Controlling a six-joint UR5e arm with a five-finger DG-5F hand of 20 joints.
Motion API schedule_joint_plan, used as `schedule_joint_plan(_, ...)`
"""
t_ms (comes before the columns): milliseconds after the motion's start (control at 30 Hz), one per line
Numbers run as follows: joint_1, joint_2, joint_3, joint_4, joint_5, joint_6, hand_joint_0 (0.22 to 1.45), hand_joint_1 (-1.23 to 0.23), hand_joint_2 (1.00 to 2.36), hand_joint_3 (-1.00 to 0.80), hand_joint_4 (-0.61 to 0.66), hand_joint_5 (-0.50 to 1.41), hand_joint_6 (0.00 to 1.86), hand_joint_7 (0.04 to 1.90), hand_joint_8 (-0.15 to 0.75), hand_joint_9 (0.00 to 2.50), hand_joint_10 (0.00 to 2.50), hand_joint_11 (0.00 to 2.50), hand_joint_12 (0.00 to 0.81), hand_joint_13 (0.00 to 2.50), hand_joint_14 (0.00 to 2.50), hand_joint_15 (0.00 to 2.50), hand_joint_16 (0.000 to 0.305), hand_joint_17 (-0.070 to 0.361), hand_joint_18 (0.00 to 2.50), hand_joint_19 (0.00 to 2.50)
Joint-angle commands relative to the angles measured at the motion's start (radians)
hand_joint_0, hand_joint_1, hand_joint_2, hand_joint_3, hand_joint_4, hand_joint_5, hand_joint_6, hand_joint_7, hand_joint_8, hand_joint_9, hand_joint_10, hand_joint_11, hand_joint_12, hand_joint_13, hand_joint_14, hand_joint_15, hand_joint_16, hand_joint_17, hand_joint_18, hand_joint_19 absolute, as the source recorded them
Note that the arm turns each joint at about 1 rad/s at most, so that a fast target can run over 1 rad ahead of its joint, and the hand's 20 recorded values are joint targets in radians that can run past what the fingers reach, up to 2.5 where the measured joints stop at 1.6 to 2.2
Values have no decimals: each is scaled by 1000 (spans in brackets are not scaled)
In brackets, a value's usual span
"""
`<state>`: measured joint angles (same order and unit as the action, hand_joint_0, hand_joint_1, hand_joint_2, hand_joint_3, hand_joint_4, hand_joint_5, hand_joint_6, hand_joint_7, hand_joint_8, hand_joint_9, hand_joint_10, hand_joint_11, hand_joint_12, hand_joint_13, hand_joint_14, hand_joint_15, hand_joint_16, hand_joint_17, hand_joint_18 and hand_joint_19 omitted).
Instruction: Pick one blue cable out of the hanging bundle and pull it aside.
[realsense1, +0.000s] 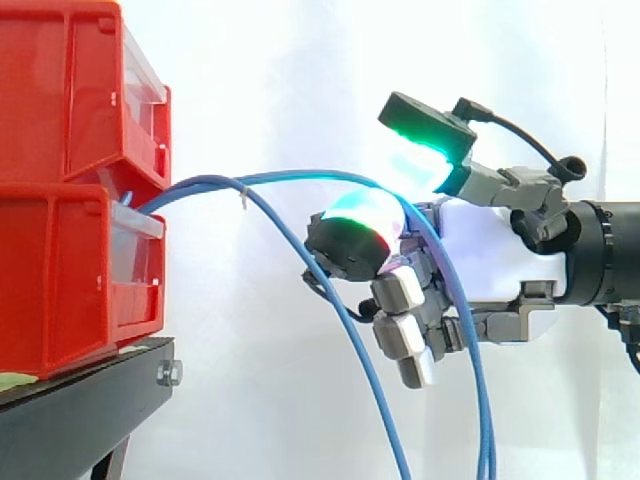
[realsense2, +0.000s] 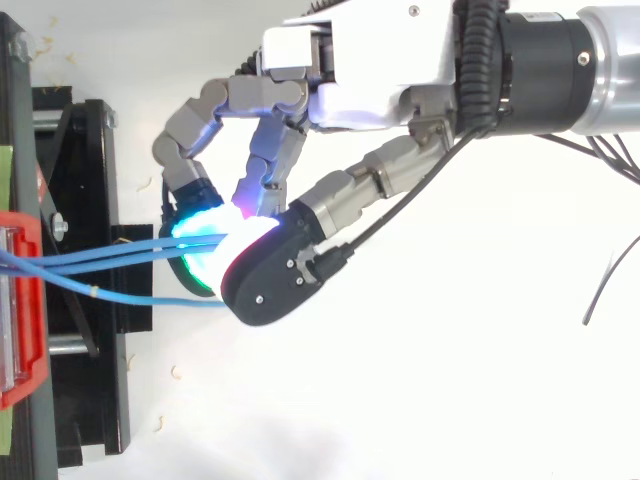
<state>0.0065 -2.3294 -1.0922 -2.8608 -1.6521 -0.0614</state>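
Observation:
Thin blue cables (realsense1: 215, 183) come out between the stacked red bins (realsense1: 60, 110) and arc to the right. One blue cable (realsense1: 470, 340) runs over and through my hand (realsense1: 480, 245), then hangs straight down. A second one (realsense1: 345, 330) drops down in front of the hand, apart from it. My fingers are curled, and a glowing cyan fingertip (realsense1: 355, 225) presses the cable against the other fingers. From above, two cables (realsense2: 110, 255) run into the pinch at the glowing fingertips (realsense2: 195, 235) under my hand (realsense2: 370, 60). A third (realsense2: 140, 297) ends under a black fingertip.
The red bins (realsense2: 25, 300) sit on a black stand (realsense1: 90, 400) at the left, with a white curtain behind. The stand's black frame (realsense2: 75, 200) lies just left of the fingertips.

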Motion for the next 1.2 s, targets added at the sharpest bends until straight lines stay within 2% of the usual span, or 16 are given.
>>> schedule_joint_plan(0,0,-1,0,0,0,0,643,-831,1013,-336,138,-158,885,1206,327,990,16,556,353,995,21,550,48,109,952,513)
schedule_joint_plan(100,0,1,0,-2,-2,3,692,-881,1000,-500,145,-157,875,1222,323,974,16,558,343,982,20,542,48,108,943,473)
schedule_joint_plan(167,-2,-1,0,-5,-2,3,688,-885,1000,-500,158,-156,872,1213,323,972,17,548,342,979,20,540,47,106,939,474)
schedule_joint_plan(233,-3,-1,0,-8,-2,5,625,-859,1000,-500,229,-142,863,1250,320,978,16,562,338,981,22,548,47,106,935,485)
schedule_joint_plan(300,-6,1,0,-11,-3,5,526,-817,1000,-500,215,-128,864,1237,334,1019,15,562,352,998,21,551,50,112,960,500)
schedule_joint_plan(400,-11,1,0,-14,-20,3,411,-625,1000,-500,181,-121,865,1205,389,1065,14,536,413,1048,17,547,61,138,1055,505)
schedule_joint_plan(467,-13,1,0,-14,-25,3,411,-522,1000,-500,168,-120,864,1213,393,1068,13,526,425,1043,16,548,63,141,1052,524)
schedule_joint_plan(600,-13,1,5,-12,-25,2,446,-462,1000,-500,143,-122,864,1227,381,1048,13,532,416,1017,19,569,60,136,1003,567)
schedule_joint_plan(633,-14,1,6,-12,-25,0,452,-475,1000,-492,141,-122,863,1232,381,1043,13,524,410,1015,17,572,60,134,998,570)
schedule_joint_plan(800,-16,-1,23,-14,-25,-3,484,-566,1015,-233,146,-127,862,1280,370,1032,14,524,395,993,20,575,56,127,965,593)
schedule_joint_plan(900,-16,1,26,-14,-26,-6,507,-609,1013,-144,163,-124,872,1228,400,1060,12,513,431,1034,16,550,65,145,1052,541)
schedule_joint_plan(1033,-16,-1,28,-12,-26,-6,525,-657,1011,-69,157,-129,881,1219,408,1064,12,525,437,1046,16,547,66,149,1078,515)
schedule_joint_plan(1167,-16,1,28,-12,-26,-8,544,-716,1015,-67,160,-142,891,1188,385,1025,13,533,418,1027,17,553,62,139,1042,508)
